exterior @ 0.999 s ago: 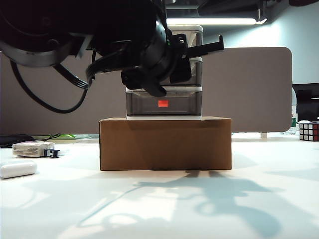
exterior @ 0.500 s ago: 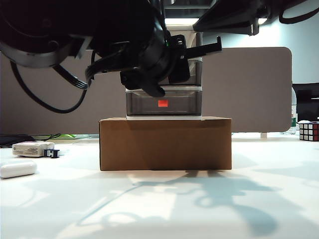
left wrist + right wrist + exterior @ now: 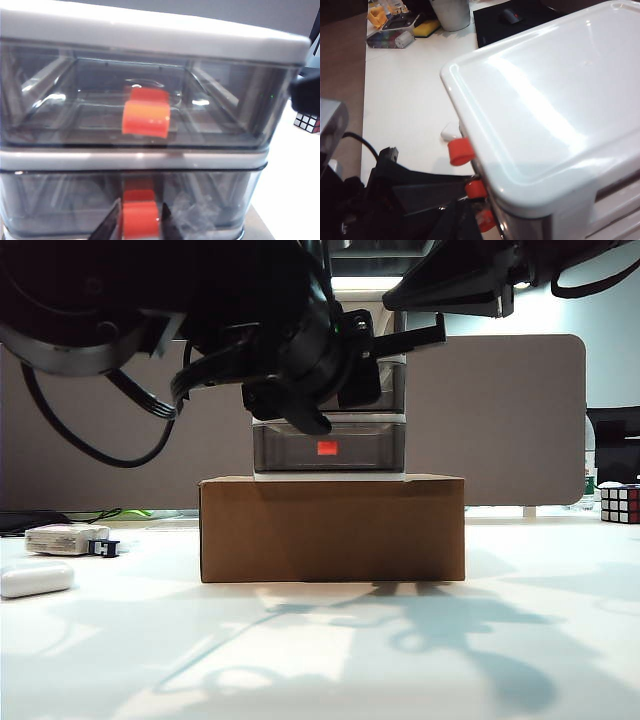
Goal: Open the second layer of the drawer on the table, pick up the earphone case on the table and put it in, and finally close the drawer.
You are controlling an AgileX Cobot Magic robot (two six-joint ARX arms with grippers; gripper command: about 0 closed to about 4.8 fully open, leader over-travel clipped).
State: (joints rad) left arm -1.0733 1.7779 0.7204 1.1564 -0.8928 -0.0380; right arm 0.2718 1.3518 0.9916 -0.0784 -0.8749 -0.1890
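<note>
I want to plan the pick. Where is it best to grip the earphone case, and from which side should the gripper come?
Probably from above, closing across the short width at the middle of the earphone case. It lies flat and alone on the table, long axis sideways in the exterior view, with rounded ends that could slip. The left gripper is busy at the second layer tab.

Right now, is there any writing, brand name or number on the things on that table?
None can be read in any view.
The brown cardboard box: plain front, no print.
The drawer: only blank orange-red tabs, no label.
The earphone case: plain white.
The white boxy item and the puzzle cube: too small to tell.
</note>
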